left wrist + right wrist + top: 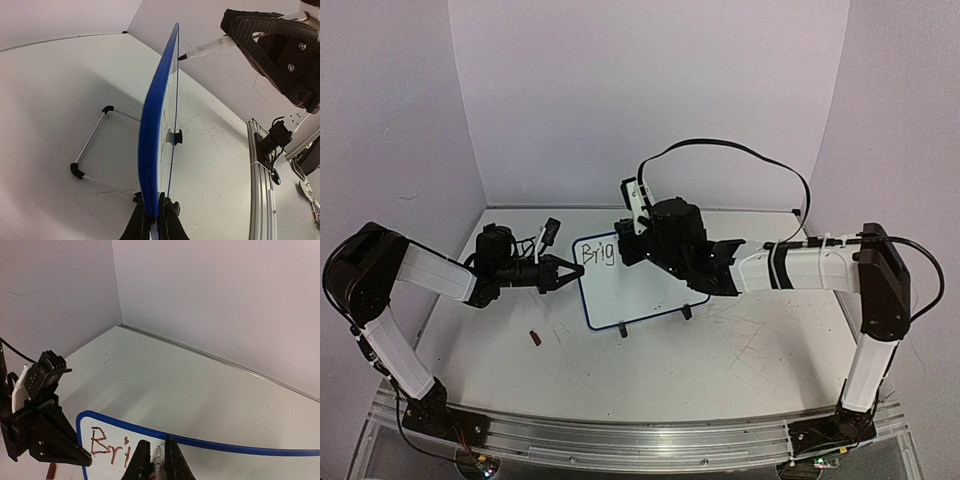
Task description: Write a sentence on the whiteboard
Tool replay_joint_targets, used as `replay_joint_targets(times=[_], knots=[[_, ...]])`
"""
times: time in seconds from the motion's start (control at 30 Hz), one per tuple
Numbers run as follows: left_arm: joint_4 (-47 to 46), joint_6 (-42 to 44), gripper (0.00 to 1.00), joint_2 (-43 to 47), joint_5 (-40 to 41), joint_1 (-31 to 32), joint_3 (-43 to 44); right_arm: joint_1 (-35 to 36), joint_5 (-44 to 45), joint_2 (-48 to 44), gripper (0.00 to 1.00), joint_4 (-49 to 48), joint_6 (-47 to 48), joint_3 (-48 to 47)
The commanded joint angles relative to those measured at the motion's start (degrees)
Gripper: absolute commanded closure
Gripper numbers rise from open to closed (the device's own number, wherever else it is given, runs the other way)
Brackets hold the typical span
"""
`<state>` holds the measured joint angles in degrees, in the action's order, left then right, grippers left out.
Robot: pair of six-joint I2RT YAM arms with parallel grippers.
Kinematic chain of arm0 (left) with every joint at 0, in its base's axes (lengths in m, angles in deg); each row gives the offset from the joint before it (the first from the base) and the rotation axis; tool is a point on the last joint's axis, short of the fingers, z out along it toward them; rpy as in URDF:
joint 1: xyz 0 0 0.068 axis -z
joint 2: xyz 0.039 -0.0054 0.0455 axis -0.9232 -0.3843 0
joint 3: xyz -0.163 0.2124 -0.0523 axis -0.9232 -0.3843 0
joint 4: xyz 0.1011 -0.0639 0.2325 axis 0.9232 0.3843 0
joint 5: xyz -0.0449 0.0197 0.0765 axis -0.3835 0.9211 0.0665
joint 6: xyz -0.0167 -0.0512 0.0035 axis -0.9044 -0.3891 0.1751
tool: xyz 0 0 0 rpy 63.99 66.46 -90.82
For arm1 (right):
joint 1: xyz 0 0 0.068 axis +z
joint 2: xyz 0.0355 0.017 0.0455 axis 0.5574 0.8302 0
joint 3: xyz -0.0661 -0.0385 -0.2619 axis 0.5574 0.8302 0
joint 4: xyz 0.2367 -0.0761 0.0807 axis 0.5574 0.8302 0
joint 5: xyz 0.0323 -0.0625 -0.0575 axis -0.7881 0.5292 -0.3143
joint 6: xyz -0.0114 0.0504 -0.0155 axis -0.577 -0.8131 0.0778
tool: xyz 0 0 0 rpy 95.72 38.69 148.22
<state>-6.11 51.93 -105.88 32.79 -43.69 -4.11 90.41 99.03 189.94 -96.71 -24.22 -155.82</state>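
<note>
The whiteboard [630, 290] stands tilted mid-table; it also shows edge-on in the left wrist view [157, 125] and from above in the right wrist view [210, 462]. Dark reddish letters "Brig" [598, 254] sit at its top left; the right wrist view shows "Bri" [106, 445], the rest hidden by fingers. My left gripper [566, 272] [155, 214] is shut on the board's blue left rim. My right gripper [625, 248] [154, 445] is shut on a white marker [158, 461] [207, 47], whose dark tip touches the board just right of the letters.
A small red cap [534, 338] lies on the table in front of the left arm. The board's wire stand [90, 150] reaches back behind it, and two black feet [623, 328] rest in front. Walls close the table's back and sides. A metal rail [640, 440] runs along the near edge.
</note>
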Motion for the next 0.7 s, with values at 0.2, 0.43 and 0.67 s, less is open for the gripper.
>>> replay_joint_targets(times=[0.2,0.43,0.67], knots=[[1.5,4.2,1.0,1.4,2.4,-0.2,1.6,-0.2,0.7,1.7,1.0,-1.8,0.8,-3.0],[1.5,4.2,1.0,1.4,2.5,-0.2,1.6,-0.2,1.7,1.7,1.0,-1.3,0.8,-2.3],[1.5,4.3,1.0,1.5,2.5,-0.2,1.6,-0.2,1.4,1.2,1.0,-0.6,0.0,-0.7]])
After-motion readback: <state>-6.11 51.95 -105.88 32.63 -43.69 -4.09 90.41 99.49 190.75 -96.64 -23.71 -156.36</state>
